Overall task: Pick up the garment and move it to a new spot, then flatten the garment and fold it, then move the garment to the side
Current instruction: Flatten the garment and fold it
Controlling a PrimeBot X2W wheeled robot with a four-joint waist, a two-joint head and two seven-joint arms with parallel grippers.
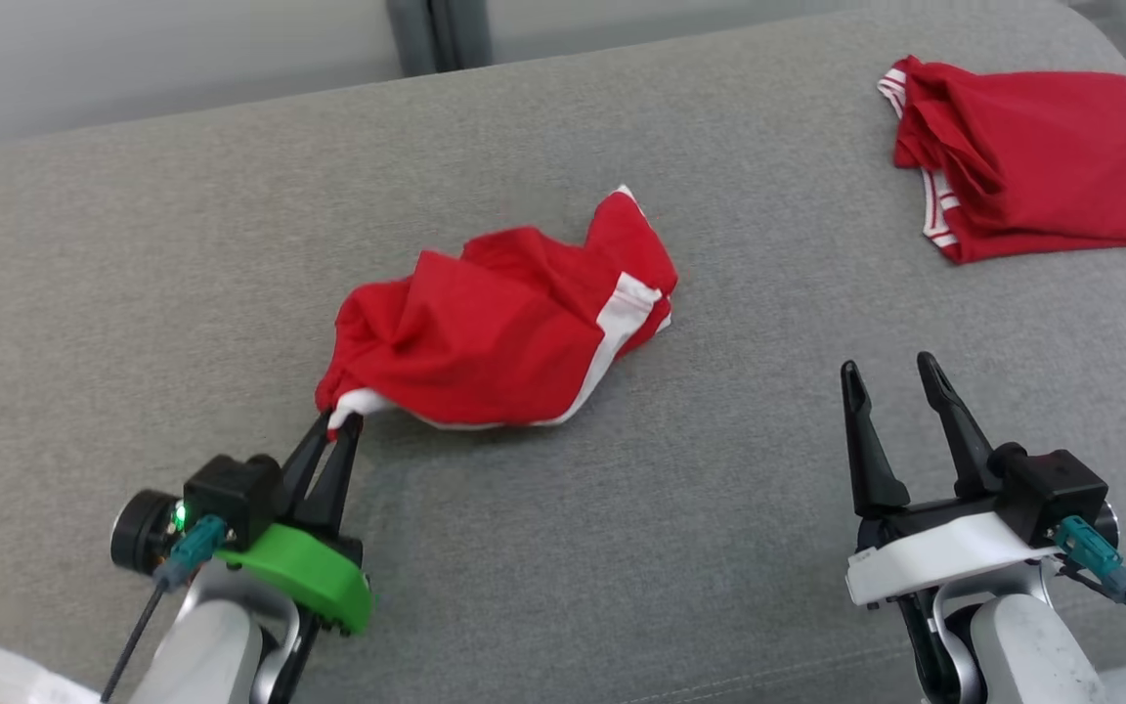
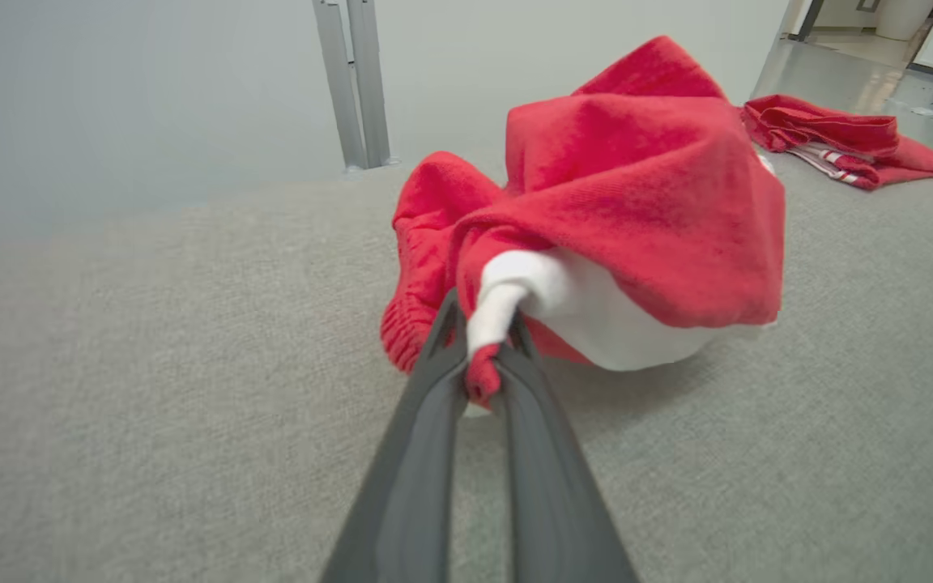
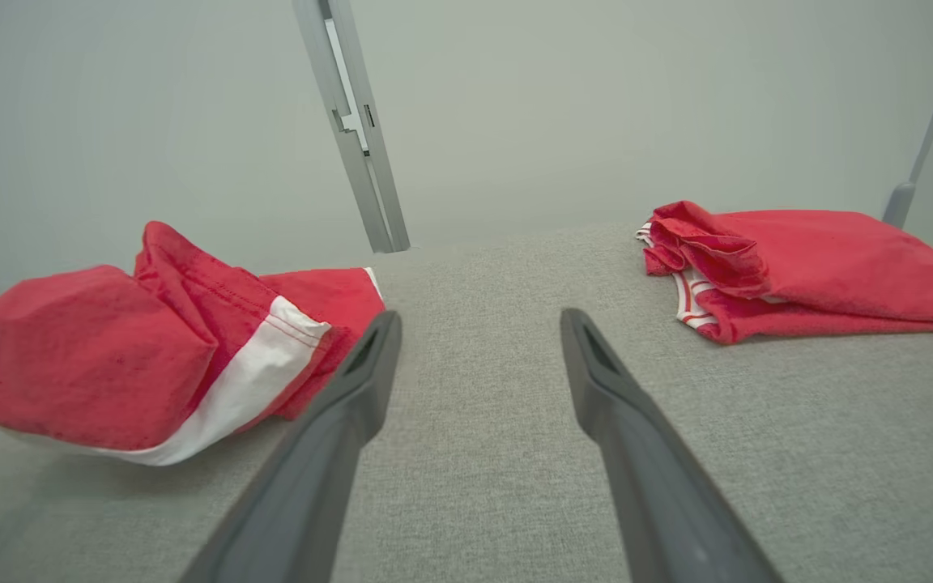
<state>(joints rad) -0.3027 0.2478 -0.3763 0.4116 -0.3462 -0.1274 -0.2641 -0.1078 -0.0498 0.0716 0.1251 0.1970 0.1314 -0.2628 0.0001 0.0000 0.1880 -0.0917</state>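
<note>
Grey cushion lies under everything. Our left gripper has its jaws clamped on a white-trimmed corner of the garment, which sits crumpled at centre. Our right gripper hovers empty, jaws spread. Far right lies a folded red piece. We judge only the grasp made; moving, flattening, folding and setting aside remain.

Head camera looks down; both wrist cameras skim low, sharing the crumpled garment.
</note>
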